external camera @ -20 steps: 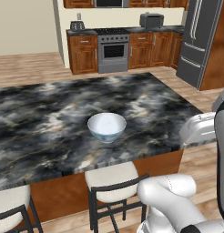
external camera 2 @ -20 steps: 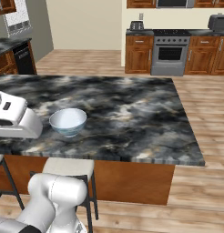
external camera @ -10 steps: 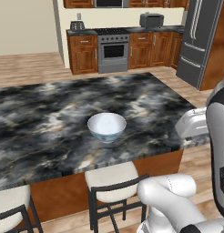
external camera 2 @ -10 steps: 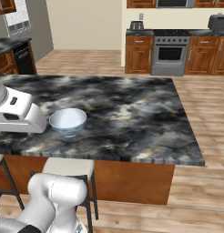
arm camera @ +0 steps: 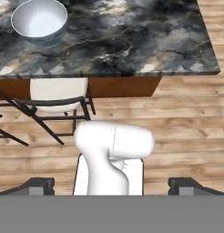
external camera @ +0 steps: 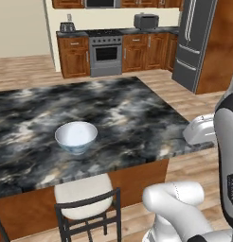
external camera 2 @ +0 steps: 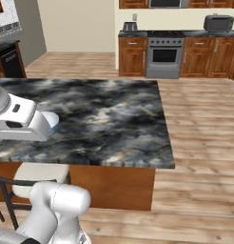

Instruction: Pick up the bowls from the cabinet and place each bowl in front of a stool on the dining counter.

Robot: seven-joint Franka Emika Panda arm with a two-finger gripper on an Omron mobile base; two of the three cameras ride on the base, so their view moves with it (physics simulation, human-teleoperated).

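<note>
A white bowl with a blue-teal pattern (external camera: 76, 136) stands upright on the black-and-grey marbled dining counter (external camera: 132, 118), near its front edge. A cream-seated stool (external camera: 84, 191) with a black frame sits just below and in front of it. The hand view looks down on the bowl (arm camera: 39, 20) at top left, with the stool (arm camera: 57, 93) under it. My gripper (arm camera: 111, 186) is open and holds nothing; its fingertips (arm camera: 39, 185) stand far apart. My white hand (external camera: 200, 130) hangs past the counter's right front corner, well clear of the bowl. In the right base view the hand (external camera 2: 19, 119) covers most of the bowl (external camera 2: 51, 118).
A stove (external camera: 106, 52), base cabinets and a toaster (external camera: 146, 21) line the far wall, with a steel fridge (external camera: 194, 42) at the right. Lower edges of reddish-brown wall cabinets (external camera: 68, 4) show above. Open wood floor (external camera 2: 204, 143) lies right of the counter.
The whole scene has slid left in both base views, so the base has moved. The bowl stays put on the counter. The gripper remains open.
</note>
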